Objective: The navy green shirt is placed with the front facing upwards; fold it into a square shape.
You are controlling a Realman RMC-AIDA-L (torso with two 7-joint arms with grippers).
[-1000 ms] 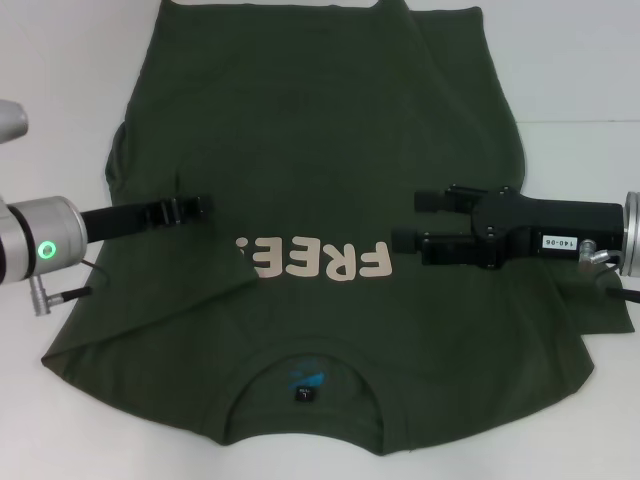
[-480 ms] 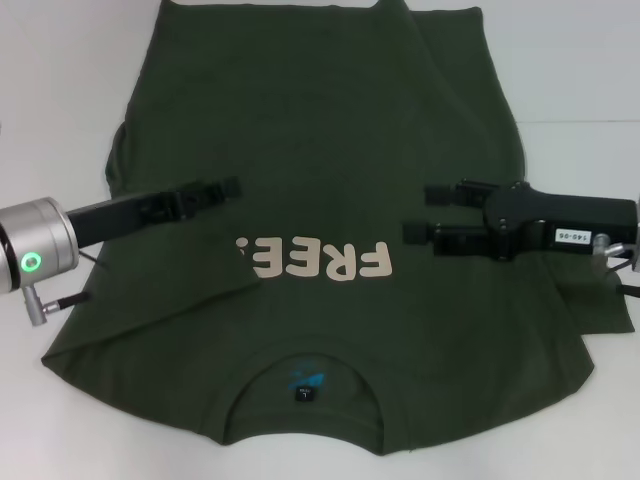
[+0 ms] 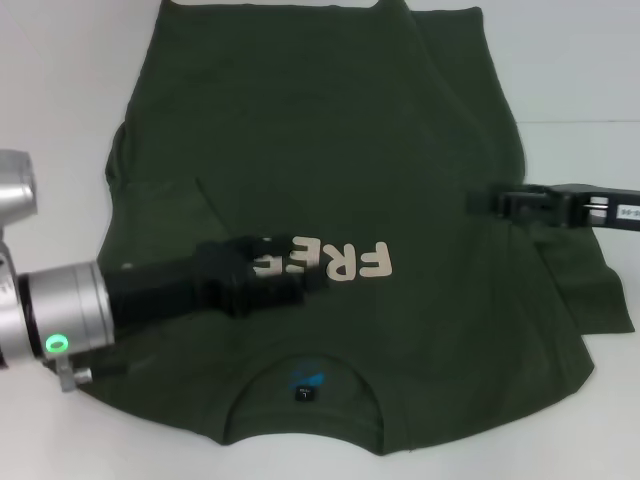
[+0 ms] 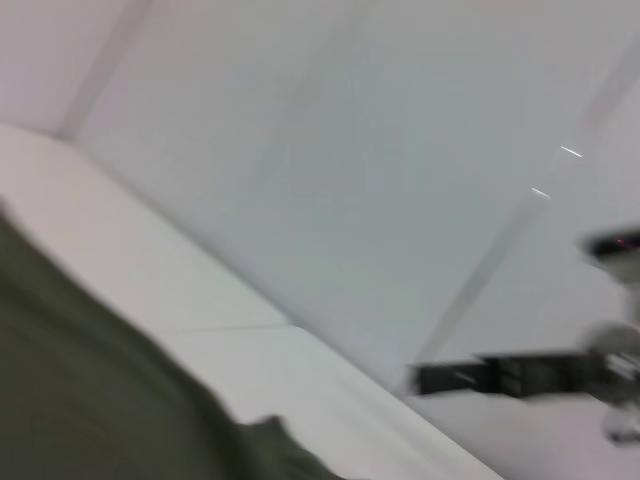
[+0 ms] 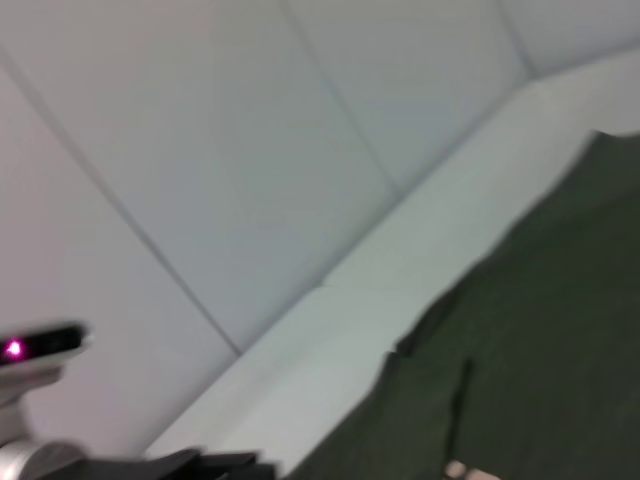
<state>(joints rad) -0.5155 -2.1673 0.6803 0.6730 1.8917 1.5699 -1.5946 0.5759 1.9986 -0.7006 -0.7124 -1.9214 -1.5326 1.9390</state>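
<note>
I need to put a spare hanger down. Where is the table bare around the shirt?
The table is bare along the shirt's left edge at the far corner, and on the right beyond the far sleeve, above the right tool. The near left is crowded: the left tool reaches across the lettering. The near edge leaves almost no room.

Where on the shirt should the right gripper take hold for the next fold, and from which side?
Probably the shirt's loose right sleeve edge, approached from the robot's right. That flap lies flat past the body's side line, just nearer the camera than the right gripper, so it could be lifted and carried inward over the lettering.
</note>
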